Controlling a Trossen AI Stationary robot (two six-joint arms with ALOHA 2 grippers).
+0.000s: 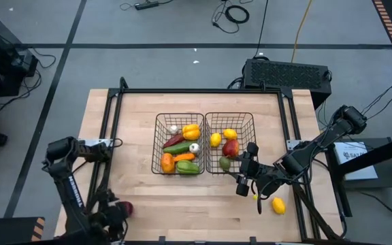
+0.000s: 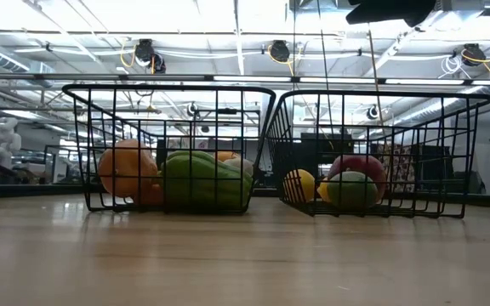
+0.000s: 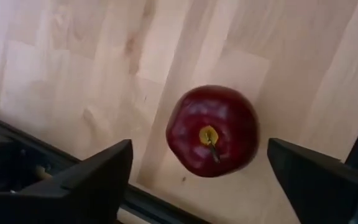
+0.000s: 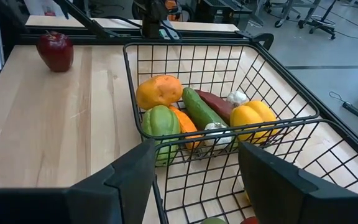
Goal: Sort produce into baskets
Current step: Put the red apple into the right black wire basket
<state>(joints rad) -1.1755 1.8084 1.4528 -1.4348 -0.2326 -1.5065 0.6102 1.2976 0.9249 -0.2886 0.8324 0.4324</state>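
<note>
Left tool (image 3: 197, 180) spread above red apple (image 3: 212, 131) by table edge (image 3: 166, 208), right tool (image 4: 194, 180) spread near baskets (image 1: 230, 143)

The left gripper (image 1: 118, 216) at the table's near left corner is too dark and small in the high view to read its fingers, and it half covers the red apple (image 1: 126, 208). In the left wrist view both fingers (image 3: 89, 180) are cut off by the picture's edge. The right wrist view crops the right basket (image 4: 241, 186), showing only slivers of its produce. The low view's mesh hides most of the left basket's (image 2: 168, 144) far pieces.
</note>
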